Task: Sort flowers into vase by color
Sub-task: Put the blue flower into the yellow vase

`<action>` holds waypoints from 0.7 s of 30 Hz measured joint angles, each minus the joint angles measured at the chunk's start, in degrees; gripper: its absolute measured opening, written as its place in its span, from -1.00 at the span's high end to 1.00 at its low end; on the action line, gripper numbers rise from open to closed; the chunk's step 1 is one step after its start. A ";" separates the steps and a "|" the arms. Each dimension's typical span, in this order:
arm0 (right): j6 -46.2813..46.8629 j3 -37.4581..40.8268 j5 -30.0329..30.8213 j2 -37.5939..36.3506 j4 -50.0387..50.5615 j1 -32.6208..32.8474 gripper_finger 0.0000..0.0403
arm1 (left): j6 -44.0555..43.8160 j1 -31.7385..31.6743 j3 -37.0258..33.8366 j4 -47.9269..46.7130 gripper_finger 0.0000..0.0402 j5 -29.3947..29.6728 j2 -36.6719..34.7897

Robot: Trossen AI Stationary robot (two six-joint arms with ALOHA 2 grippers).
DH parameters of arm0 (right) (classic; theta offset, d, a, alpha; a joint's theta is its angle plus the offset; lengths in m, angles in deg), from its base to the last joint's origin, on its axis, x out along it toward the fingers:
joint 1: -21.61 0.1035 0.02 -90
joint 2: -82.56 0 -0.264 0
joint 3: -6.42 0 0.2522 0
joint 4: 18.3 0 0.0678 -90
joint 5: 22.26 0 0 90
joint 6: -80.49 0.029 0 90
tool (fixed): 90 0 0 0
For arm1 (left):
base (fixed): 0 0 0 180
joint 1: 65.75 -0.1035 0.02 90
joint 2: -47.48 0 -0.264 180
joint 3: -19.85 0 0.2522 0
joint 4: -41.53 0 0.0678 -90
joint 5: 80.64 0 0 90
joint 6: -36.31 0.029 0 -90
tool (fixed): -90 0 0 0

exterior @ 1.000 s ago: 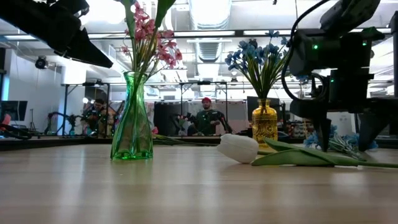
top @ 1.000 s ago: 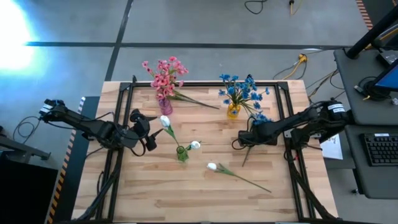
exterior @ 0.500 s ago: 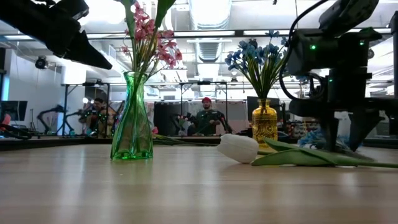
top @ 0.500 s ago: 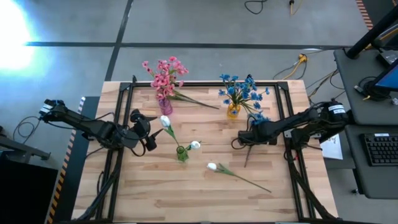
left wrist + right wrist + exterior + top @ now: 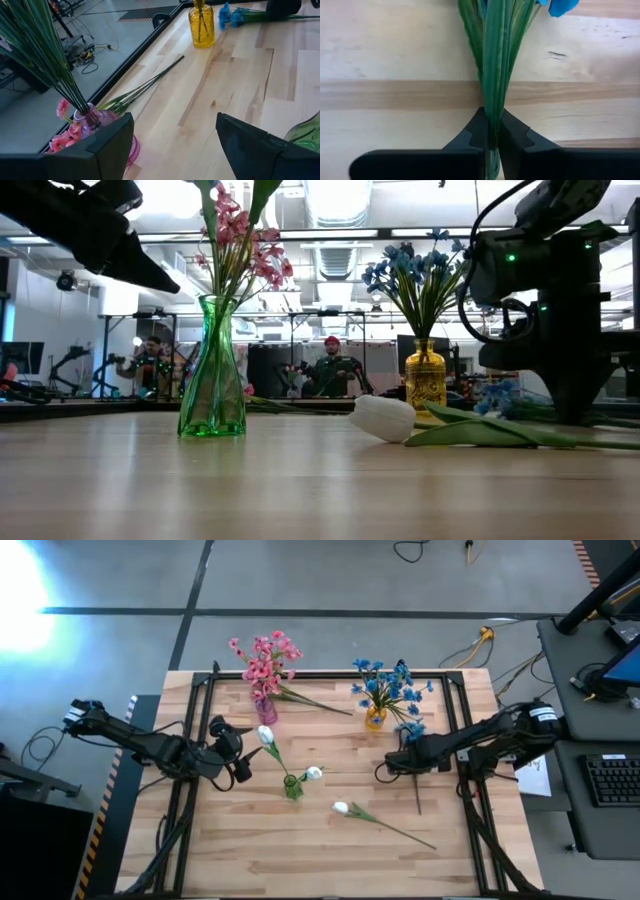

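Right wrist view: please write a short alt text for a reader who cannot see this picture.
The right claw is shut on a bunch of green stems of a blue flower sprig, just above the wooden table. A bit of blue blossom shows at the far end of the stems.

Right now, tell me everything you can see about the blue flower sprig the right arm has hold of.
The blue flower sprig is an artificial bunch: several thin green stems pressed together, with small bright blue blossoms at one end. It lies flat on the wooden table, near the right side, just below the yellow vase. The blossoms point toward that vase and the stem end trails toward the table's front edge. The right claw is shut on the stems, partway along the stems. Nothing else touches it.
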 joint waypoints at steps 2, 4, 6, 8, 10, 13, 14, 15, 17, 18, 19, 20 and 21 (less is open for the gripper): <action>-0.26 0.14 -0.39 -0.58 0.95 0.00 0.92 | -0.01 0.00 0.00 -0.41 -0.33 0.01 0.00; -0.53 0.22 -0.75 -1.39 1.94 0.00 0.92 | -0.05 0.00 -0.02 -0.67 -0.33 0.02 0.00; -1.19 0.31 -1.05 -2.50 3.25 0.05 0.92 | -0.62 0.00 -0.02 -0.75 -0.33 0.02 0.00; -1.82 0.11 -1.72 -3.90 3.73 0.40 0.92 | -1.26 0.00 -0.02 -1.03 -0.33 0.02 0.00; -3.12 -0.53 -2.82 -5.38 5.08 0.90 0.92 | -1.99 0.00 -0.02 -1.34 -0.33 0.02 0.00; -6.42 -1.91 -5.90 -8.14 6.29 2.23 0.92 | -2.74 0.00 -0.02 -1.59 -0.33 0.02 0.00; -6.79 -2.35 -7.55 -9.04 6.18 2.77 0.92 | -2.88 -0.01 -0.02 -1.59 -0.33 0.02 -0.02; -7.65 -2.69 -9.30 -10.04 5.94 3.44 0.92 | -3.12 0.00 -0.02 -1.58 -0.33 0.01 -0.02; -10.42 -3.60 -13.19 -11.81 5.78 5.21 0.92 | -3.33 0.00 -0.02 -1.59 -0.33 0.02 0.00; -11.27 -4.10 -14.60 -12.59 5.52 6.28 0.92 | -3.53 0.00 -0.02 -1.59 -0.33 0.02 -0.01; -12.08 -4.54 -15.34 -13.28 5.31 7.44 0.92 | -3.74 0.00 -0.02 -1.59 -0.33 0.02 -0.02; -12.27 -4.99 -15.40 -14.00 5.28 8.57 0.92 | -4.03 -0.01 -0.02 -1.59 -0.33 0.02 -0.02; -12.44 -5.39 -15.29 -14.80 5.15 9.68 0.92 | -4.24 -0.02 -0.02 -1.57 -0.33 0.02 -0.02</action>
